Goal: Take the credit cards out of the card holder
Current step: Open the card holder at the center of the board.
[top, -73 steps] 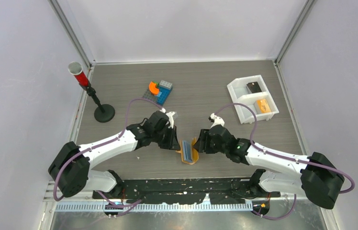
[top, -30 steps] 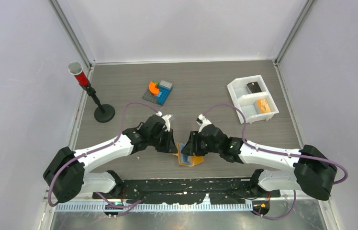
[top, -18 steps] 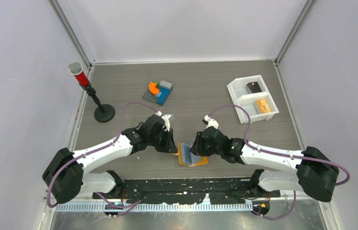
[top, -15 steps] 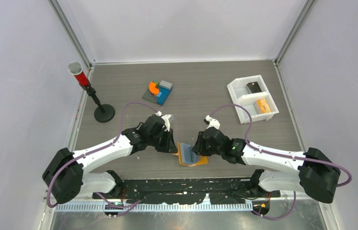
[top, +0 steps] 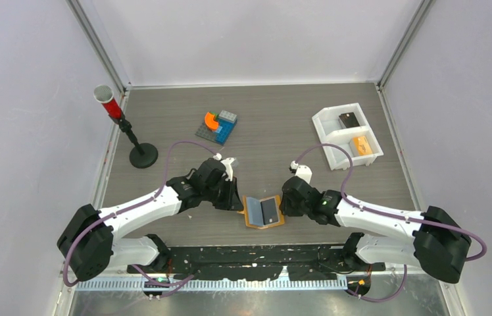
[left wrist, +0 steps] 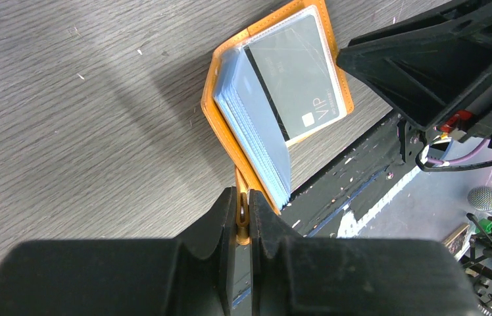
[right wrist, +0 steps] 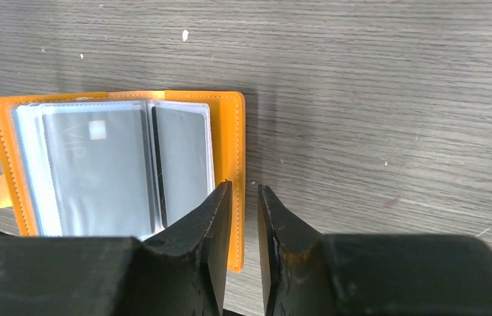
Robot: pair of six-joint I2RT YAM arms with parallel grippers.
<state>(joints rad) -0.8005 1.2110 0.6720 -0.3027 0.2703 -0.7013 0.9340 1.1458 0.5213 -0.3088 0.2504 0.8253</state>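
Lying open flat, lower centre of top view, card holder (top: pixel 254 212) held credit cards (right wrist: pixel 98 168) inside sleeves (right wrist: pixel 29 171); none out yet. Left gripper (left wrist: pixel 244 209) pinched tab (left wrist: pixel 239 181); right gripper (right wrist: pixel 244 197) jaws near-closed over cover edge (right wrist: pixel 237 141), grip unclear.

Top view high over the table (top: pixel 283 125), wrist views close, from opposite sides, sharing the card holder (right wrist: pixel 235 145)

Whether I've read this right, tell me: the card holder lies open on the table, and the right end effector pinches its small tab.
One point is wrong. The left end effector is the one pinching the small tab, with its fingers closed on it, as the left wrist view shows. The rest stands: the card holder lies open on the table.
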